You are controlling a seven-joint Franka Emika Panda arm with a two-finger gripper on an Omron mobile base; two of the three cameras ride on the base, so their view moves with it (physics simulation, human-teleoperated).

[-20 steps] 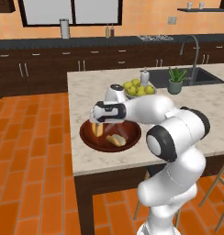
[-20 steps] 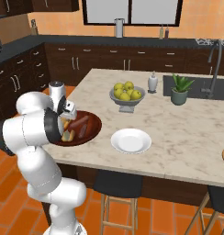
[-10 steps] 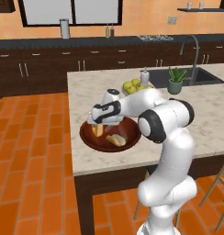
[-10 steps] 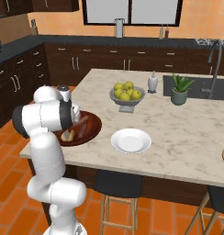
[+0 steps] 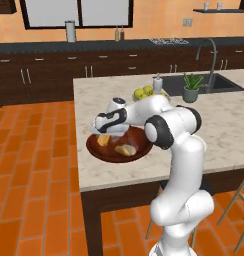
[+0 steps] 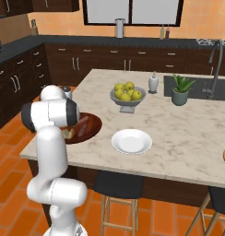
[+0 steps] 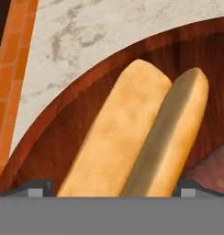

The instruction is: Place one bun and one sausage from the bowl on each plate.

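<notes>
Hovering wide open and empty, my claw (image 7: 111, 192) straddles the two halves of one split bun in the bowl (image 7: 49, 133); I should grip both, so they lift together.

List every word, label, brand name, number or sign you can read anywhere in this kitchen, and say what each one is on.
There is no readable text.
The bowl, the buns and the white plate are plain.
The white bottle by the fruit bowl shows no label.
The canister and small bottles on the back counter are too small to tell.
</notes>
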